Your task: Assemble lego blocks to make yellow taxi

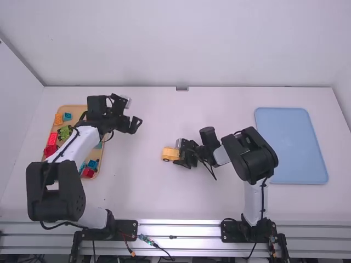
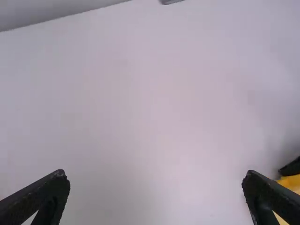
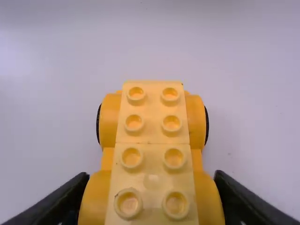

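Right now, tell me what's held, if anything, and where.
Nothing: the right end effector is opening around the yellow plastic brick car by the wheel arches at one end.

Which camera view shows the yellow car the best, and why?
The right wrist view: it looks down on the car from close, so its studs are large and clear. The high view shows it small, partly covered by the right jaws. The left wrist view shows a yellow piece of it at the edge.
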`<move>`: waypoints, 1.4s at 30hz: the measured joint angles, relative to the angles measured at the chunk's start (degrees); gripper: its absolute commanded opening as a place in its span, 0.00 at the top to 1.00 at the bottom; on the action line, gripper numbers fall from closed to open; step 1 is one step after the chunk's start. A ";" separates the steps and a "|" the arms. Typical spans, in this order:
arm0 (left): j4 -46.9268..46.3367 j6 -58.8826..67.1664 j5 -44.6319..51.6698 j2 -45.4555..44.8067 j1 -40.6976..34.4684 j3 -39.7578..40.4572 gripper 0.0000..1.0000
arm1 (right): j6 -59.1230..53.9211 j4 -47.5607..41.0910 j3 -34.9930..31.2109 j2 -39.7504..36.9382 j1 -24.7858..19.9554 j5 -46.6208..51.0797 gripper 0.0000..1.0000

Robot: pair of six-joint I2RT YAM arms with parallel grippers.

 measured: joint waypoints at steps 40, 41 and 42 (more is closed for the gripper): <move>-40.15 -9.35 -16.20 31.01 32.09 53.44 0.01 | 5.07 -27.39 -1.97 -33.83 -7.28 14.25 0.01; -40.94 -8.90 -16.46 32.76 32.13 55.63 0.01 | 5.16 -27.43 -1.97 -33.83 -7.28 14.32 0.01; -42.25 -8.46 -16.74 34.88 32.11 58.38 0.01 | 5.09 -27.41 -1.95 -33.83 -7.28 14.38 0.01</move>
